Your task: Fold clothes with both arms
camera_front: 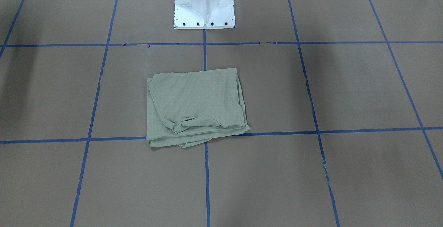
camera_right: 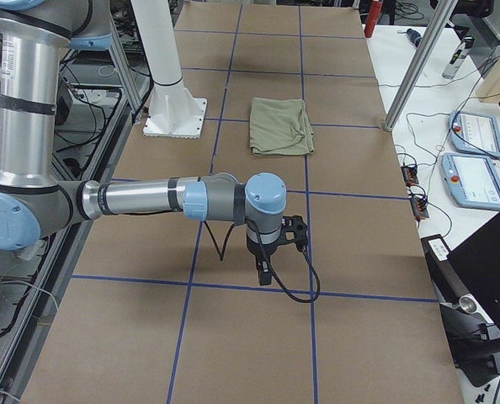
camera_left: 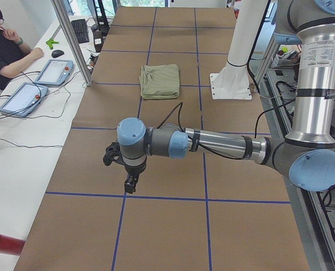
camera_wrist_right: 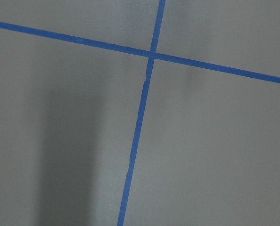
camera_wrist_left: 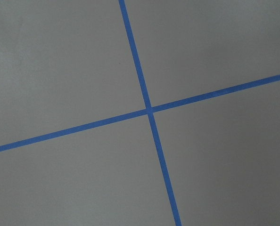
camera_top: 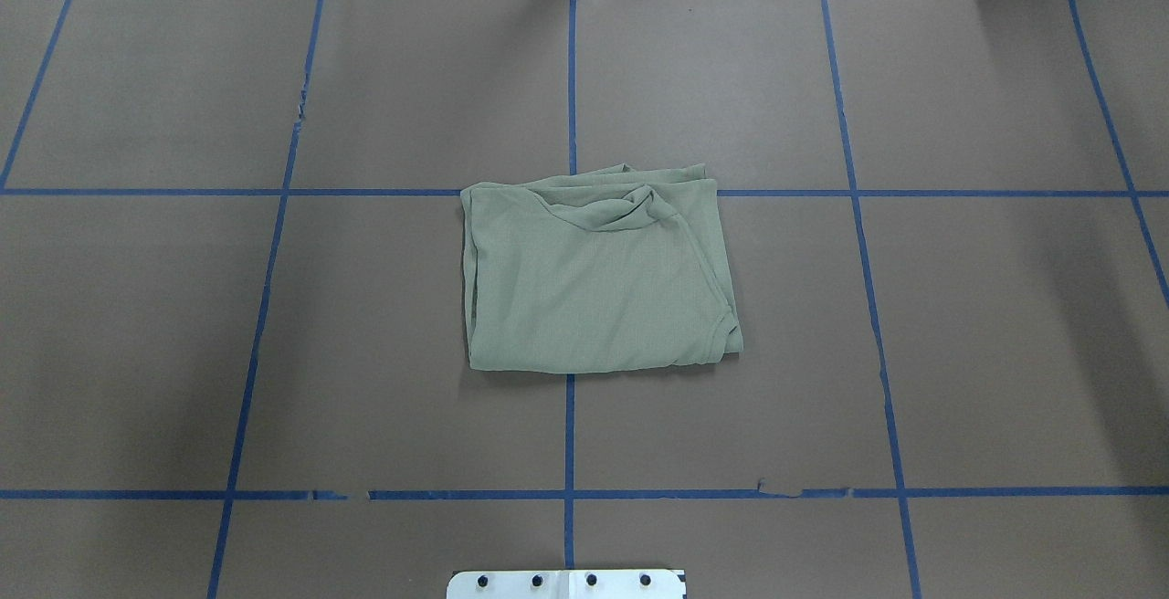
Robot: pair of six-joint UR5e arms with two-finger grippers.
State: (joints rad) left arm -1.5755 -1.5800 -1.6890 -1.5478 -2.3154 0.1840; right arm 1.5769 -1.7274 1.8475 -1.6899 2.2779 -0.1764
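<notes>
The sage-green shirt [camera_top: 595,275] lies folded into a compact rectangle at the table's middle, with a bunched fold along its far edge; it also shows in the front view as the shirt [camera_front: 195,106]. Neither arm touches it. The left arm [camera_left: 212,144] reaches out over the table's left end, its left gripper [camera_left: 130,183] hanging above the brown paper, far from the shirt [camera_left: 160,81]. The right arm [camera_right: 149,199] does the same at the right end, with the right gripper [camera_right: 263,271] pointing down. I cannot tell whether either gripper is open or shut. Both wrist views show only bare taped paper.
Brown paper with blue tape lines [camera_top: 570,435] covers the table. The white pedestal [camera_front: 204,5] stands at the robot's side. A seated person [camera_left: 7,48] and teach pendants [camera_left: 53,72] are beside the table's far side; cables and a laptop [camera_right: 490,261] lie there too.
</notes>
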